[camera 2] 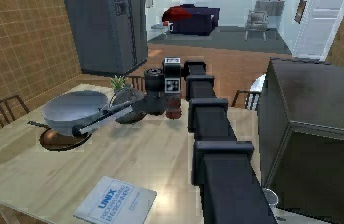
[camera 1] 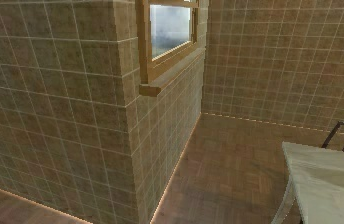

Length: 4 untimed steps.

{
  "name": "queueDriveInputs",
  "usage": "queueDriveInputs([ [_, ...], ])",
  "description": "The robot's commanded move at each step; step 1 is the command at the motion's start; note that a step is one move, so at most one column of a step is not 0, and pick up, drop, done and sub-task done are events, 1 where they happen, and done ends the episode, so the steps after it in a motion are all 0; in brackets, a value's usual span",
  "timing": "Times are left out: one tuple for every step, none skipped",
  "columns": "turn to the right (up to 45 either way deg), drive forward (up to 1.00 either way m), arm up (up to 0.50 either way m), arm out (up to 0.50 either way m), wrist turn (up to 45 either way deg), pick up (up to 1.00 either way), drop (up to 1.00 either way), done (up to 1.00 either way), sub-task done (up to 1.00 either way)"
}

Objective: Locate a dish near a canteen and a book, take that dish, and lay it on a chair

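At the surface's (camera 2: 150, 160) left, our jaws reach toward the grey dish (camera 2: 73, 108) beyond the book (camera 2: 115, 200). Their state we cannot tell; taking seems underway, lifting next.

The table (camera 2: 150, 160) is pale wood, smooth and matt; the grey dish (camera 2: 75, 108) has a soft metallic sheen; the book (camera 2: 115, 200) has a smooth cover; the arm (camera 2: 220, 150) is matt black; the walls (camera 1: 50, 110) are tiled; the floor (camera 1: 230, 165) is dark wood
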Motion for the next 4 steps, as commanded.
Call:
queueDriveInputs([
  [0.0,0.0,0.0,0.0,-45.0,0.0,0.0,0.0,0.0],
  [0.0,0.0,0.0,0.0,-15.0,0.0,0.0,0.0,0.0],
  [0.0,0.0,0.0,-0.28,0.0,0.0,0.0,0.0,0.0],
  [9.0,0.0,0.0,0.0,0.0,0.0,0.0,0.0,0.0],
])
